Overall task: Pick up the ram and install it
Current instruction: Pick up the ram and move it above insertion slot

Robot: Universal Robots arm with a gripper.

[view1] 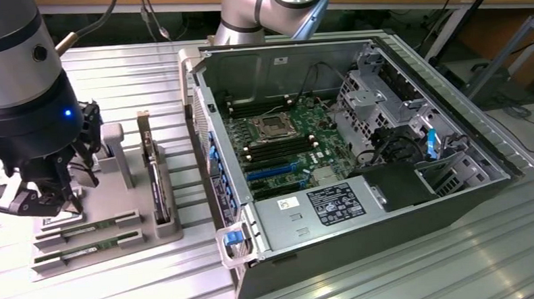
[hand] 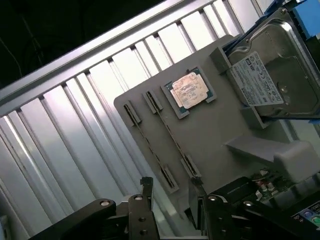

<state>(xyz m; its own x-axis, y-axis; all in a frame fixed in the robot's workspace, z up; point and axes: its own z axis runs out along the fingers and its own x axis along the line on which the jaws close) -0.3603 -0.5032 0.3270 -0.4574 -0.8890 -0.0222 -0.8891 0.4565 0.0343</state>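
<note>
Two ram sticks (view1: 79,231) (view1: 73,254) stand on edge in the slots of a grey fixture plate (view1: 116,196) at the exterior view's left. In the wrist view they are thin lines seen from above, one ram stick (hand: 150,146) beside the other (hand: 172,136). My gripper (view1: 31,204) hangs over the plate's end, a little above the sticks. In the wrist view the gripper (hand: 171,186) is open, nothing between its fingers, and its fingertips (hand: 146,183) hover near the ends of both sticks. The open computer case (view1: 339,153) shows its motherboard (view1: 285,145).
The plate also carries a CPU (hand: 189,92), an upright hard drive (view1: 160,188) (hand: 270,80), an expansion card (view1: 145,138) and a grey block (view1: 113,146). The case wall (view1: 204,145) rises close beside the plate. Everything rests on a ribbed metal table (view1: 434,264).
</note>
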